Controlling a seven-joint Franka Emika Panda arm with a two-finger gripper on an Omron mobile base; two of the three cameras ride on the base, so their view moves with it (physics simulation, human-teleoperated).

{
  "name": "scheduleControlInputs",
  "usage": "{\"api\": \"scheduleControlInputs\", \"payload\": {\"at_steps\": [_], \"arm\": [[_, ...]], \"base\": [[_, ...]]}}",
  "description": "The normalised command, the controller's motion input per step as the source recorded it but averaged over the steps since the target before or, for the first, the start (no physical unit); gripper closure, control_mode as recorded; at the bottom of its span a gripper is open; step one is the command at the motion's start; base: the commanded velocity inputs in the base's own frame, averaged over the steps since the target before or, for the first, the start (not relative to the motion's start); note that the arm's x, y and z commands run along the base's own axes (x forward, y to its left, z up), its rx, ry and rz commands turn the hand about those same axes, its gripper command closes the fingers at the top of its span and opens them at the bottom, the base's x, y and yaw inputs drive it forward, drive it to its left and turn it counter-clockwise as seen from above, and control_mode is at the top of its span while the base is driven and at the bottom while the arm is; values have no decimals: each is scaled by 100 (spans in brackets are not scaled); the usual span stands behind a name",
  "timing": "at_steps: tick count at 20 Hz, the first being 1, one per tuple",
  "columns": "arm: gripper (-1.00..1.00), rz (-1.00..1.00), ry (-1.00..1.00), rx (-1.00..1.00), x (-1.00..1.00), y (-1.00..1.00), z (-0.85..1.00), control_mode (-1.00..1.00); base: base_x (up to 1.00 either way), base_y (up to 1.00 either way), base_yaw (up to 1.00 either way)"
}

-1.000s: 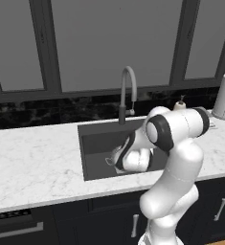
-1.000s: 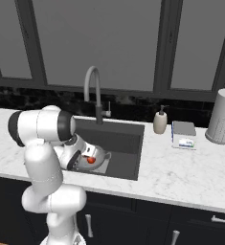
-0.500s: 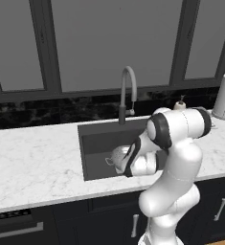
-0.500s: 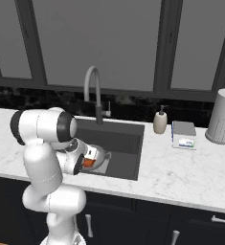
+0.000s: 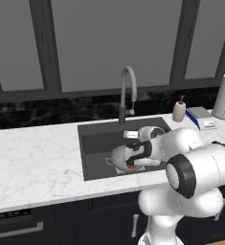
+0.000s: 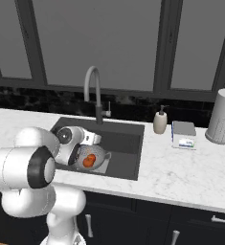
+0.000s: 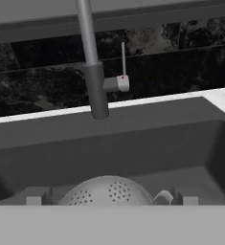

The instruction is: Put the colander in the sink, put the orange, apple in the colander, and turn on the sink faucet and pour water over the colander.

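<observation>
Down inside the dark grey rectangular sink [image 6: 128,143] sunk into the white marble counter [image 6: 181,172], the grey perforated metal colander [image 6: 91,157] sits on the basin floor with an orange-red round fruit [image 6: 88,161] resting in its bowl. The robot's two-finger gripper [image 7: 111,200] is raised above the colander, jaws spread wide and grasping nothing. Behind the basin stands the tall grey gooseneck sink faucet [image 7: 93,72], its small side lever [image 7: 123,82] facing the hand.

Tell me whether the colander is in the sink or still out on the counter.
In the sink. The colander sits on the floor of the sink, below the marble counter top, with red-orange fruit inside it.
</observation>
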Motion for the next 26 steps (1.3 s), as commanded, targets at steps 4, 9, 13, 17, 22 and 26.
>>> {"api": "scheduleControlInputs", "payload": {"at_steps": [4, 9, 13, 17, 22, 26], "arm": [[-100, 0, 1, 0, -88, -12, 100, -100], [-100, 3, 30, 0, -100, -42, 72, -100], [-100, 9, 27, 0, -84, -79, 41, -100], [-100, 34, 4, 8, 18, -100, 21, -100], [-100, 35, 0, 17, 33, -96, -2, -100], [-100, 16, -1, 6, 4, -20, 0, -100]], "base": [[0, 0, 0], [0, 0, 0], [0, 0, 0], [0, 0, 0], [0, 0, 0], [0, 0, 0]]}}
